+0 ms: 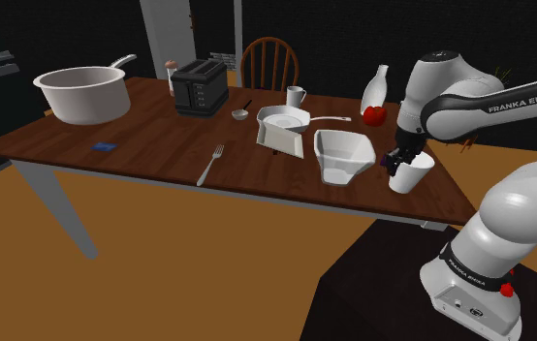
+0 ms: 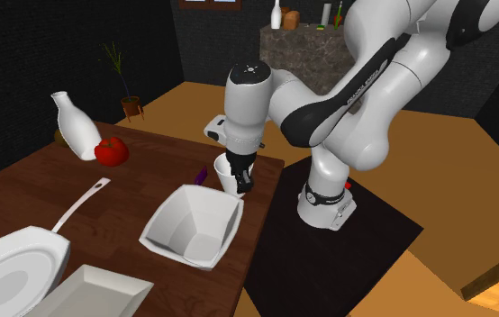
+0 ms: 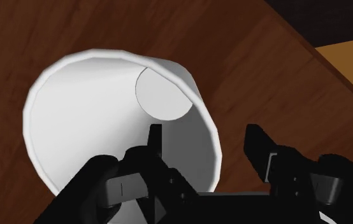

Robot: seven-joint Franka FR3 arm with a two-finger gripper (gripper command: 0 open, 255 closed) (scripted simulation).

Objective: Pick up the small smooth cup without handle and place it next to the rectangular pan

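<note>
A small white cup without a handle stands near the table's corner closest to the stand. My black gripper comes down onto its rim. In the wrist view the cup is seen from above, and the gripper straddles its wall with one finger inside and the other outside. Both fingers stand a little off the wall, so the gripper is open. The white rectangular pan lies further along the table, beyond a white square bowl.
A frying pan, mug, toaster, big pot and fork sit on the brown table. A white bottle and a red fruit stand behind the cup. The table edge runs close by the cup.
</note>
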